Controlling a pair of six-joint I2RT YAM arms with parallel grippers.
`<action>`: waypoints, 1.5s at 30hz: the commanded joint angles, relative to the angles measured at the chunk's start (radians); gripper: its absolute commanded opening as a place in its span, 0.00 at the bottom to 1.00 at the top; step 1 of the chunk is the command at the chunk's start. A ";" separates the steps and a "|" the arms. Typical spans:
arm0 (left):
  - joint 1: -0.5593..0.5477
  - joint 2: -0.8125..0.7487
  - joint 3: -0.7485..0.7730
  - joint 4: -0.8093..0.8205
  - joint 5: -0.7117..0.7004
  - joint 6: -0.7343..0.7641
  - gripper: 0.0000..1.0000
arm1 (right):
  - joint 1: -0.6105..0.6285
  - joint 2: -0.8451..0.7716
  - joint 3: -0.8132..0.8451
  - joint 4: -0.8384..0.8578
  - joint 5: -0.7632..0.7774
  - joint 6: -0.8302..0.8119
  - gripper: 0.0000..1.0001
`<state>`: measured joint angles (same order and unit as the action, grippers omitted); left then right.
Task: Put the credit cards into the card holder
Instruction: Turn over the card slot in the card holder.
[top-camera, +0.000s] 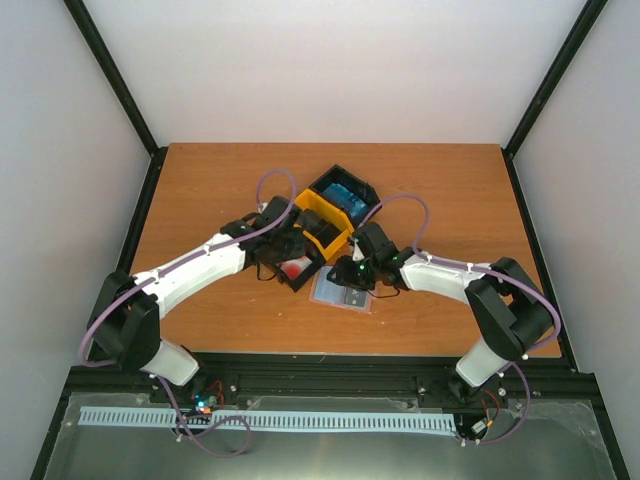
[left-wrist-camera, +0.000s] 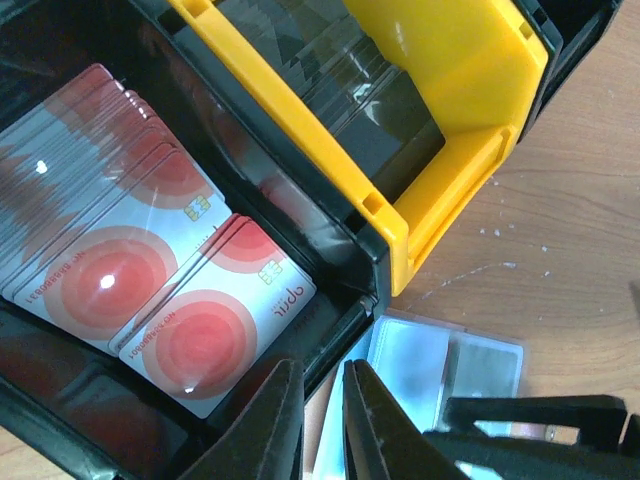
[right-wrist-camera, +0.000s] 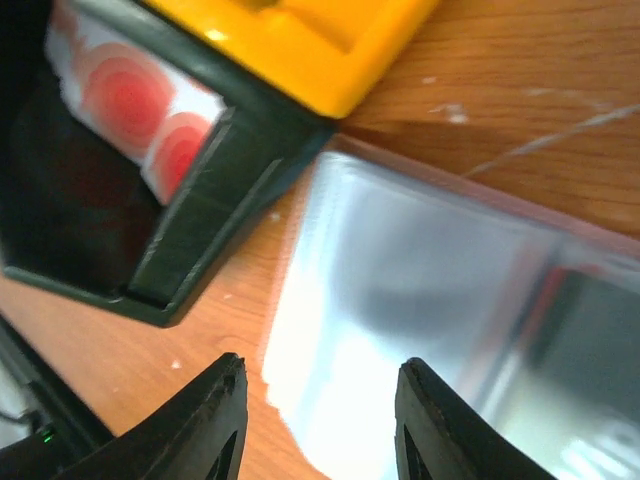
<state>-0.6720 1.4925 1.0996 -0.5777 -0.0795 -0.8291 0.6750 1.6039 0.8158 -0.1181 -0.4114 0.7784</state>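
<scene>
From above, the card holder (top-camera: 338, 293) lies open and flat on the desk (top-camera: 200, 180). Its long axis runs roughly left to right, just beside the black bin (top-camera: 303, 286).

Left wrist: red-and-white credit cards (left-wrist-camera: 150, 270) overlap face up in that bin, their long sides slanting up-right. The left gripper (left-wrist-camera: 318, 420) is barely parted, pinching nothing.

Right wrist: the right gripper (right-wrist-camera: 320, 420) is partly open over the holder's glossy, translucent pockets.

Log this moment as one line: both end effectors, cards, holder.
left end effector: narrowly open, empty, at edge of black bin | right end effector: open, empty, over card holder | credit cards: stacked in bin
</scene>
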 joint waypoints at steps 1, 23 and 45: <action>0.000 -0.033 -0.014 0.019 0.014 0.007 0.13 | 0.006 -0.033 0.057 -0.245 0.222 -0.003 0.42; 0.024 -0.074 -0.096 0.131 0.182 0.059 0.32 | 0.056 0.043 0.138 -0.240 0.178 -0.056 0.41; 0.172 0.047 0.128 0.143 0.344 0.323 0.71 | -0.109 -0.101 0.165 -0.268 0.284 -0.068 0.39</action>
<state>-0.5049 1.4540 1.1179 -0.4339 0.2176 -0.6056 0.6540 1.5566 0.9634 -0.3626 -0.1898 0.7509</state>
